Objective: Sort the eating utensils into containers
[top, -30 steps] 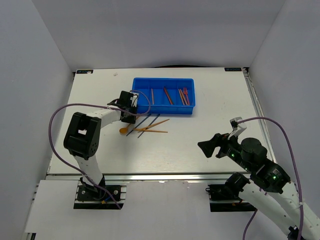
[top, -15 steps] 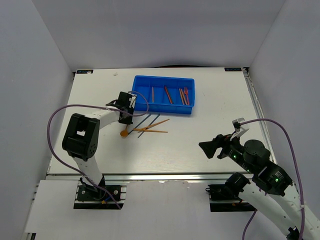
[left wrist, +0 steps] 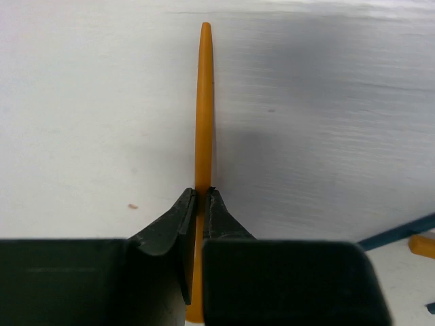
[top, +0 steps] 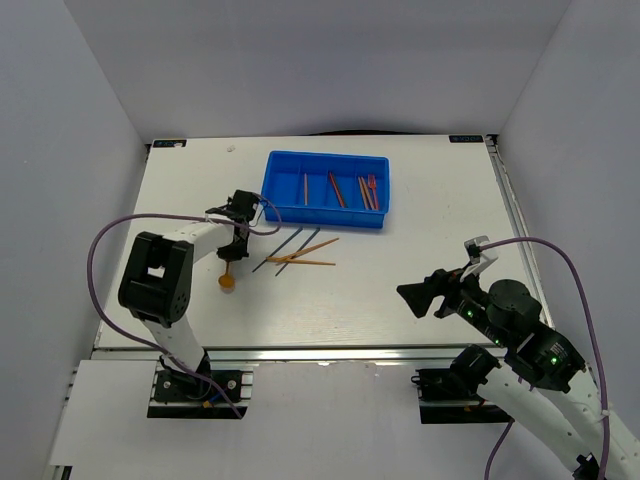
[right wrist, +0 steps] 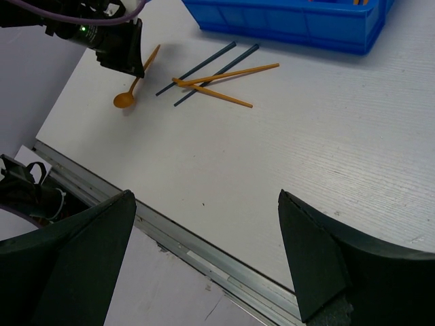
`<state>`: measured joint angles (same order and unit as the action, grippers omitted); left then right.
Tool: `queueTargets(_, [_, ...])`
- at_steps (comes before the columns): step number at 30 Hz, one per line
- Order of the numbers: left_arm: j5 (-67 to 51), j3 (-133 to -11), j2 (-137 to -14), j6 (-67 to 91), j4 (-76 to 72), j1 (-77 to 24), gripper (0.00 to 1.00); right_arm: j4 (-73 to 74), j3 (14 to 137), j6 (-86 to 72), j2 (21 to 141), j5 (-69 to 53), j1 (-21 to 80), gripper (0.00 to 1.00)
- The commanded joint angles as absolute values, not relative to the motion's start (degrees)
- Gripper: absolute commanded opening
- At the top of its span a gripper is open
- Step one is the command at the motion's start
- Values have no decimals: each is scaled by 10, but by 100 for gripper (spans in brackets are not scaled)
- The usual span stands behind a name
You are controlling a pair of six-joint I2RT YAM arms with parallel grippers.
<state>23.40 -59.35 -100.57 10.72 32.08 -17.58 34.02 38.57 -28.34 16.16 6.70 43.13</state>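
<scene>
My left gripper [top: 234, 243] is shut on the handle of an orange spoon [top: 227, 279], left of the blue tray [top: 325, 224]. In the left wrist view the jaws [left wrist: 200, 194] pinch the spoon handle [left wrist: 204, 102], which points away over the white table. The tray's compartments hold an orange stick [top: 305, 190], a red one [top: 336, 190] and several red and orange utensils [top: 368, 192]. Two dark blue sticks [top: 285, 248] and two orange sticks [top: 306, 256] lie crossed in front of the tray. My right gripper [top: 415, 295] is open and empty over the near right table.
The right wrist view shows the loose sticks [right wrist: 214, 76], the spoon [right wrist: 128, 95], the left gripper [right wrist: 121, 53] and the tray's front wall [right wrist: 292, 24]. The table's metal front edge [right wrist: 204, 255] runs just below my right fingers. White walls enclose the table.
My left gripper has moved left and nearer, away from the tray, carrying the orange spoon with it. The right arm has barely moved.
</scene>
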Motion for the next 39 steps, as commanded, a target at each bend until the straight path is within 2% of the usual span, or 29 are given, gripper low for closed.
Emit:
queueTargets(1, [284, -647, -948, 184, 361, -168, 0, 307, 394, -286, 163, 60, 431, 89])
queueTargets(4, [252, -706, -894, 229, 348, -168, 0, 315, 401, -287, 163, 67, 431, 89])
queueTargets(9, [153, -751, -851, 307, 224, -172, 0, 323, 409, -291, 163, 77, 431, 89])
queueTargets(16, [42, -779, -963, 359, -45, -203, 0, 332, 408, -309, 172, 112, 431, 89])
queueTargets(25, [91, -833, -1123, 353, -190, -250, 0, 339, 414, -328, 185, 117, 431, 89])
queueTargets(39, [96, -783, -1158, 366, -250, -260, 0, 337, 423, -316, 212, 117, 431, 89])
